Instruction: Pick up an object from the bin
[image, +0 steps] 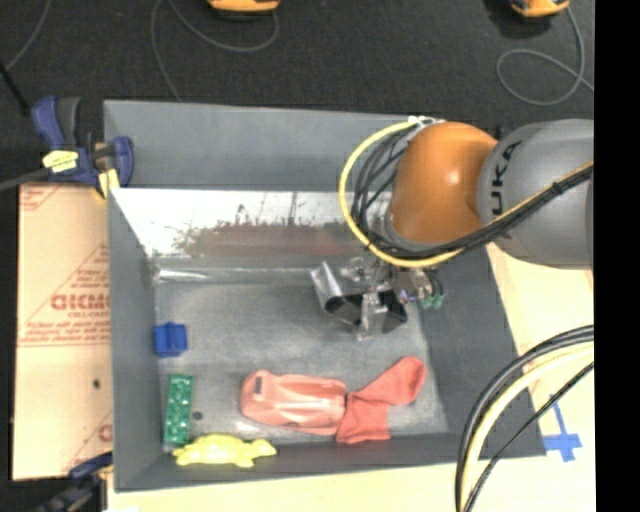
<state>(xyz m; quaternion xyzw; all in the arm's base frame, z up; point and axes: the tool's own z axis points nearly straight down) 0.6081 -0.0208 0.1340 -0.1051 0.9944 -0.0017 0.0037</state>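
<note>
Camera view puts the gripper (366, 305) above bare floor toward the back right of the bin (240, 320); whether it is wide or narrow I cannot tell, and I see nothing in it. The red cloth (385, 400) lies nearest, just in front of it and touching a pink pouch (292, 398). I judge this the approach step: the next move calls for shifting forward over the cloth, then descending.

One camera looks down into the bin (260, 330) from above, slightly aslant.
</note>
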